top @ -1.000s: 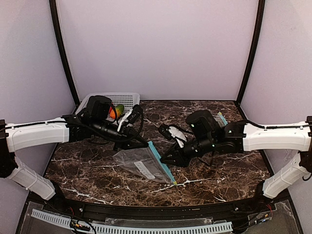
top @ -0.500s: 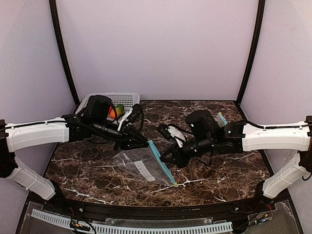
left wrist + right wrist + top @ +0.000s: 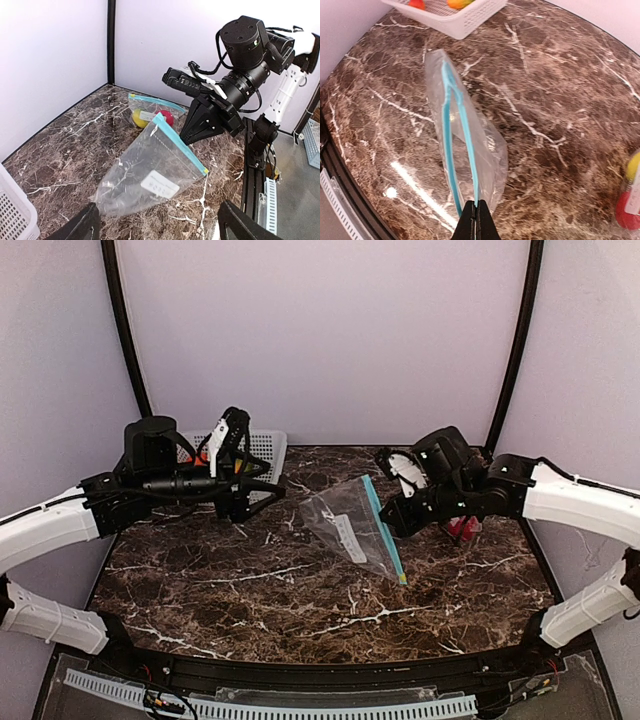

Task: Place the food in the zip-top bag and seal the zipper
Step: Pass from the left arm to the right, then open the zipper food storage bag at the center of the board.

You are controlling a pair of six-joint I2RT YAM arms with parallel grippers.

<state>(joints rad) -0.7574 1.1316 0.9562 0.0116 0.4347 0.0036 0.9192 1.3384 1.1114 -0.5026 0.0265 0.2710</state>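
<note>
The clear zip-top bag (image 3: 342, 518) with its teal zipper (image 3: 468, 145) hangs above the table, its mouth partly open. My right gripper (image 3: 476, 220) is shut on one zipper edge near its middle, and it shows at the bag's right side (image 3: 392, 522) in the top view. My left gripper (image 3: 255, 465) stands open in front of the white basket (image 3: 262, 443), apart from the bag, with nothing between its fingers (image 3: 82, 229). Red and orange food (image 3: 458, 3) lies in the basket.
A second zip-top bag (image 3: 150, 111) holding a yellow and a red fruit lies at the table's right rear, behind my right arm (image 3: 462, 528). Purple walls close in the back and both sides.
My left gripper let go of the bag, opened and pulled back left toward the basket. My right gripper lifted the bag and carried it right and toward the back.
</note>
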